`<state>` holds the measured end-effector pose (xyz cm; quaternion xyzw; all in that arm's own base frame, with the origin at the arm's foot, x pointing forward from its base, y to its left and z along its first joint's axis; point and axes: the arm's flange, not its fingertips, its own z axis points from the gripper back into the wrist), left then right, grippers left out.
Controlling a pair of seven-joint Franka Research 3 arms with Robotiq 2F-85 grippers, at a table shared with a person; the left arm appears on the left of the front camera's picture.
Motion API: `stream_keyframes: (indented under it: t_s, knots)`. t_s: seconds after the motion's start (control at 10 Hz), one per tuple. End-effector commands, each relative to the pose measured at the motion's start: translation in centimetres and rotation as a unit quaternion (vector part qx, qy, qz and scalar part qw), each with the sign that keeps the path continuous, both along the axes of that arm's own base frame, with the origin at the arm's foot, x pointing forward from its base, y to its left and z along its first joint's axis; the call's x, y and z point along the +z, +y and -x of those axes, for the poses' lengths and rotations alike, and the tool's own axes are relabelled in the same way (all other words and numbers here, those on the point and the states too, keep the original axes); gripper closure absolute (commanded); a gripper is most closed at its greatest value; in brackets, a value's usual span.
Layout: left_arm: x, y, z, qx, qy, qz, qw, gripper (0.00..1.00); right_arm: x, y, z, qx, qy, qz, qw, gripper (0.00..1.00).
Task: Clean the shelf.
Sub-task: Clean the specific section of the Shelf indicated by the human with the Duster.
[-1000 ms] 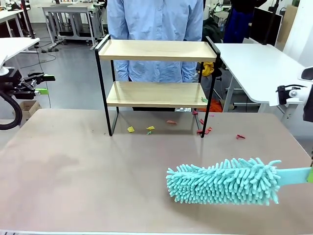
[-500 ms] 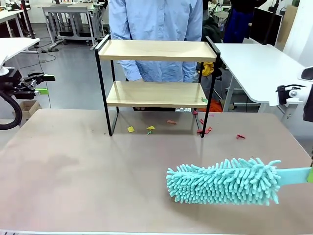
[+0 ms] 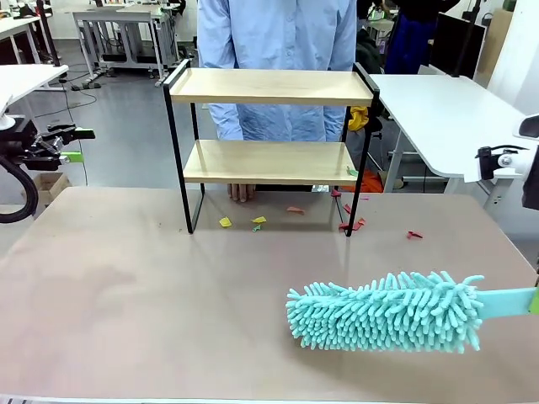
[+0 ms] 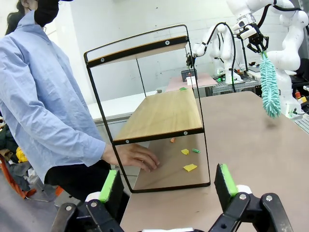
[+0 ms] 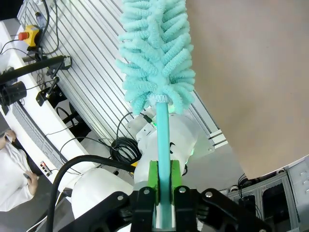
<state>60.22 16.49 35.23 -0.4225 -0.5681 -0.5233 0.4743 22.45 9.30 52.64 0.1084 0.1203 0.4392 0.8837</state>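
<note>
two boards of the shelf (image 3: pixel 269 86) are looking almost bare. it is standing mid-way along the far side of the surface (image 3: pixel 126 295), right in front of the person. one small green bit (image 3: pixel 351 172) is sitting at the right end of the lower board. coloured paper scraps (image 3: pixel 225 222) are lying on the surface under the shelf and just right of its legs. judging by that, the dusting is looking mostly done, with the green bit and perhaps the scraps left to deal with.

right hand (image 5: pixel 164 181) is clamping the handle of the teal duster (image 3: pixel 387 311). the duster head is pointing left and hovering over the near right of the surface, well apart from the shelf. left hand (image 4: pixel 167 180) is standing wide open and holding nothing, beyond the surface's left edge.

room: a wide bare stretch is lying between duster and shelf. edges worth watching are the black posts at each end and the low gap between the boards. the person's hand (image 3: pixel 242 192) is resting on the surface just behind the lower board.
</note>
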Motion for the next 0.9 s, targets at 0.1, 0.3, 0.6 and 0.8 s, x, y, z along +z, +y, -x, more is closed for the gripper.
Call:
stream_keyframes:
  t_s: [0.1, 0.3, 0.6, 0.8]
  knots:
    - [0.17, -0.08, 0.22, -0.002, -0.006, -0.003, 1.000, 0.00, 0.49, 0.04, -0.19, -0.002, 0.001, 0.001, 1.000, 0.87]
    - [0.17, -0.08, 0.22, -0.002, -0.006, -0.003, 1.000, 0.00, 0.49, 0.04, -0.19, -0.002, 0.001, 0.001, 1.000, 0.87]
    - [0.17, -0.08, 0.22, -0.002, -0.006, -0.003, 1.000, 0.00, 0.49, 0.04, -0.19, -0.002, 0.001, 0.001, 1.000, 0.87]
    - [0.17, -0.08, 0.22, -0.002, -0.006, -0.003, 1.000, 0.00, 0.49, 0.04, -0.19, -0.002, 0.001, 0.001, 1.000, 0.87]
